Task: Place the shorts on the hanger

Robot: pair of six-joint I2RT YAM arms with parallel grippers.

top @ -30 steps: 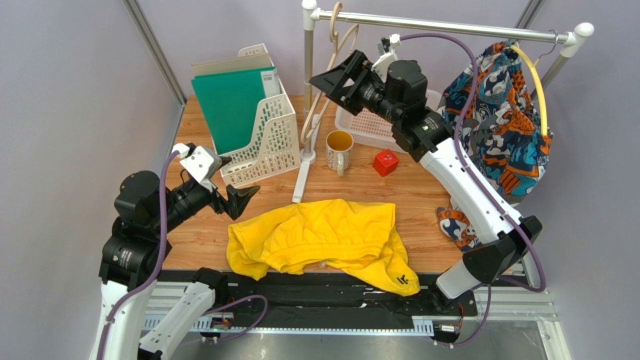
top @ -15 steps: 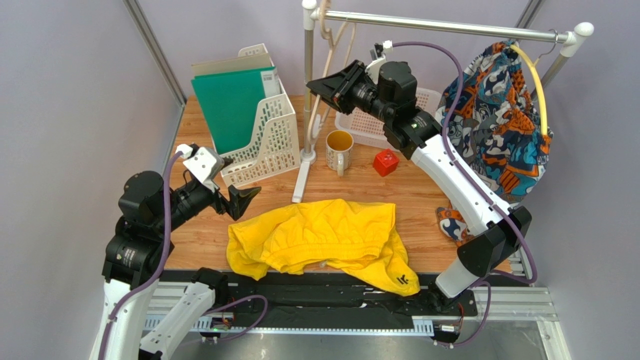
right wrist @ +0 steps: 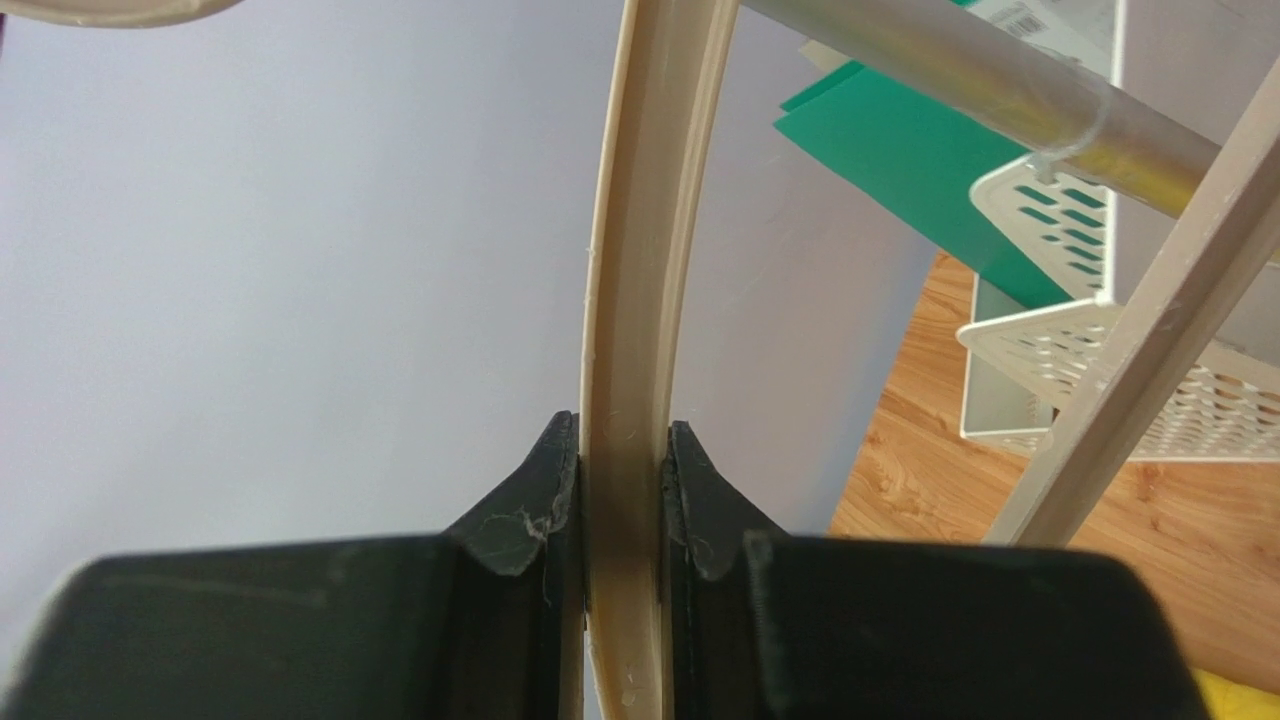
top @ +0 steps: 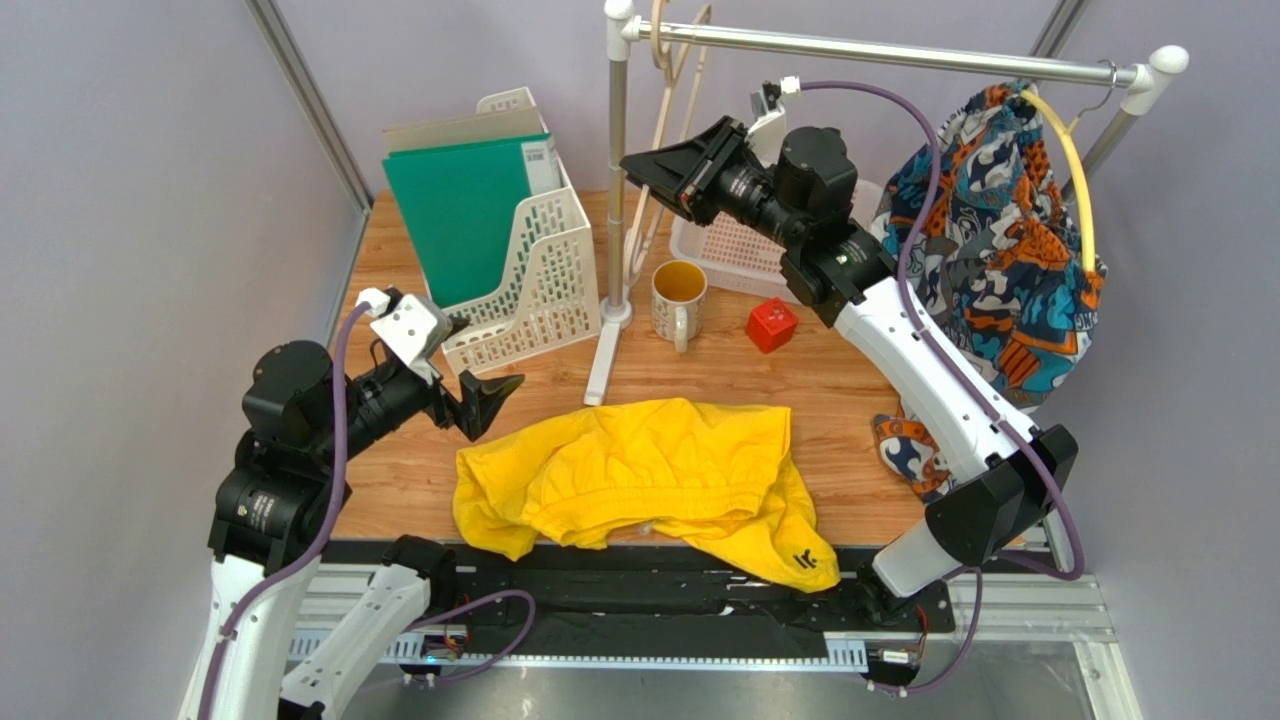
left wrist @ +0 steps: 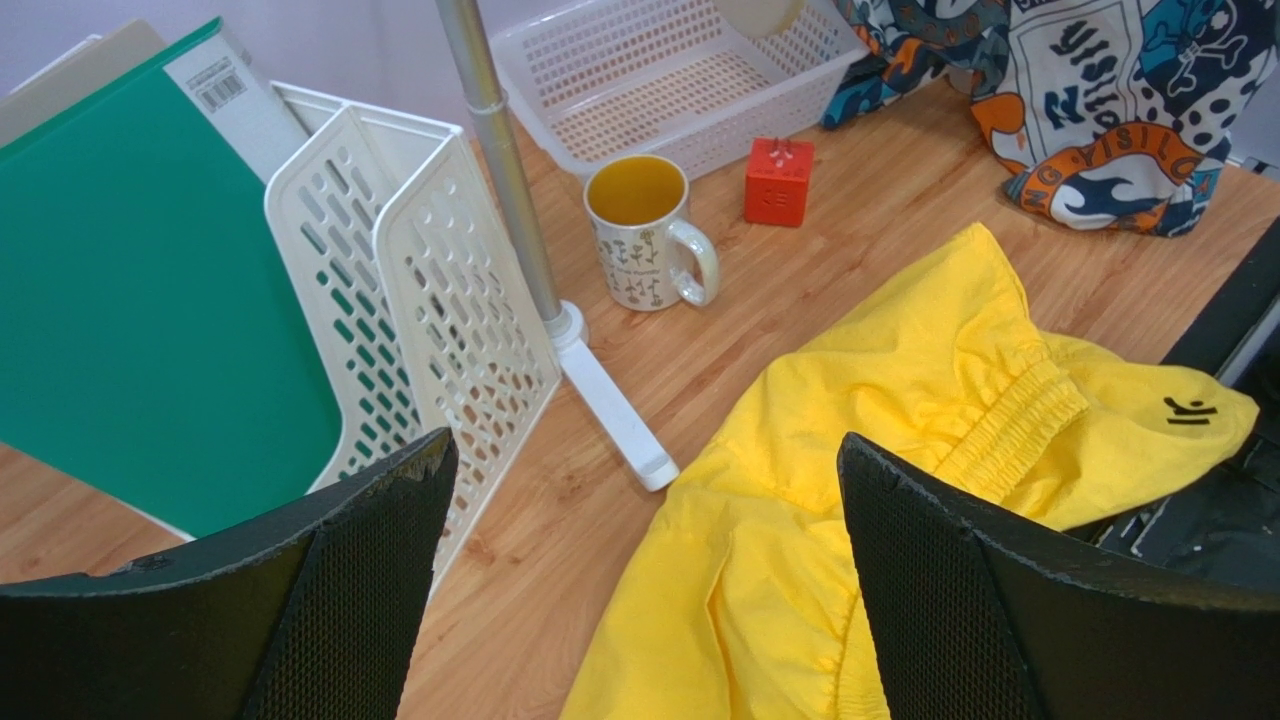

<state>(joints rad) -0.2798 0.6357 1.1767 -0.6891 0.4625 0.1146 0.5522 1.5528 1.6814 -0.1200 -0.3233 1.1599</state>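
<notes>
The bright yellow shorts lie crumpled on the wooden table near its front edge, black logo at the right hem; they also fill the lower right of the left wrist view. The beige hanger hangs from the rail at the back. My right gripper is raised to it and shut on one hanger arm, which runs up between the pads. My left gripper hovers open just left of the shorts, nothing between its fingers.
A white file rack with a green folder stands back left. The rail's post and white foot, a mug, a red cube and a white basket sit behind the shorts. A patterned garment hangs right.
My right gripper has closed on the hanger's arm and shifted slightly by the rail. The left arm has barely moved, still open. The shorts have not moved.
</notes>
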